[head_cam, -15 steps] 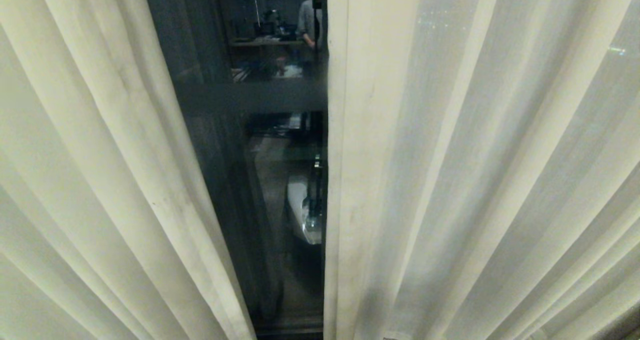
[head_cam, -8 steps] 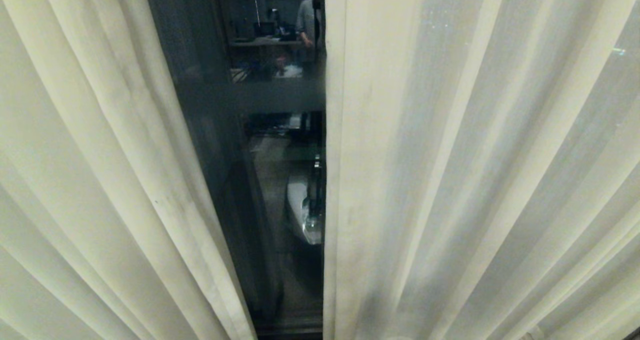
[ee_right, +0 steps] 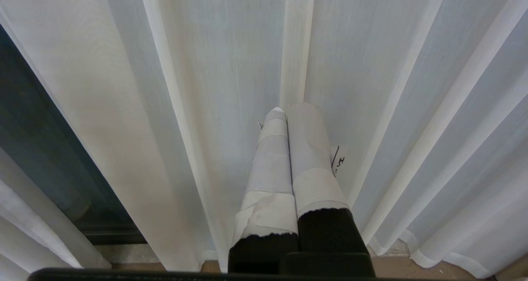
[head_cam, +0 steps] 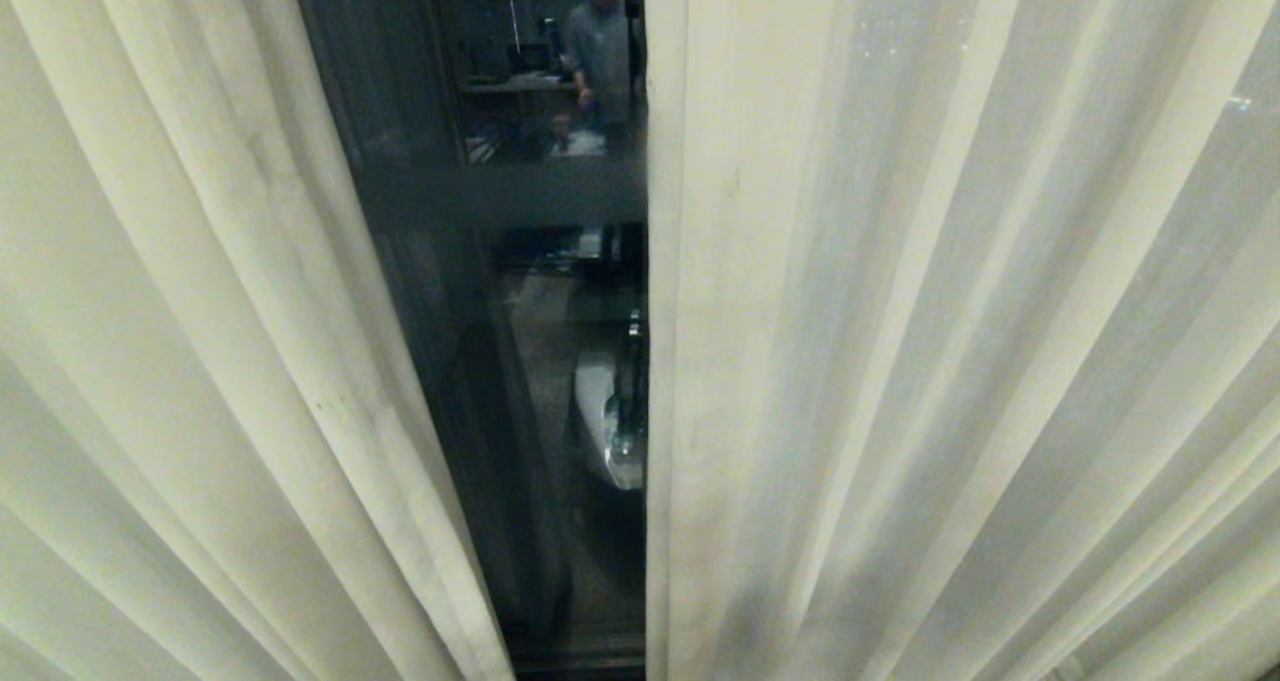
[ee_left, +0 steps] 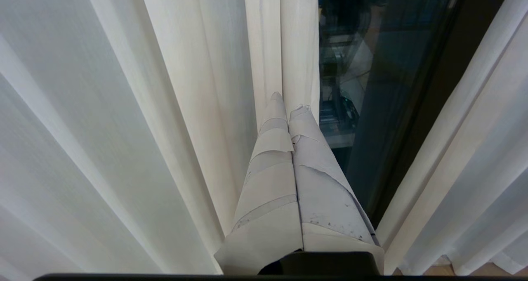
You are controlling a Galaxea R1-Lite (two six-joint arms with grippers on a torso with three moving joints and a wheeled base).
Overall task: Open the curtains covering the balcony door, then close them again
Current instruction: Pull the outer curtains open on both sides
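Up close: curtains [head_cam: 200, 361] filling nearly the whole head frame, two cream pleated panels, one down the left side, the other [head_cam: 950, 361] down the centre and right. Parted by a narrow dark gap running from top centre to bottom centre. Balcony door [head_cam: 500, 196] visible only through that gap: dark frame, a horizontal crossbar in the upper middle, reflective glass above and below. Reflected in the glass at top centre, a person [head_cam: 600, 51] beside a cluttered desk.

Neither arm within the head frame.

Left gripper [ee_left: 288, 107] seen in the left wrist frame, centre: tape-wrapped fingers [ee_left: 272, 182] pressed flat together, tips at the hemmed edge of a panel, likely pinching it, with dark glass to the right of them; contact with the fabric not clear.

Right gripper [ee_right: 288, 107] seen in the right wrist frame, centre: fingers [ee_right: 272, 169] likewise pressed together but empty, pointed at pleated cloth, a strip of dark glass at the far left. Wooden floor [ee_right: 412, 268] along the bottom edge.
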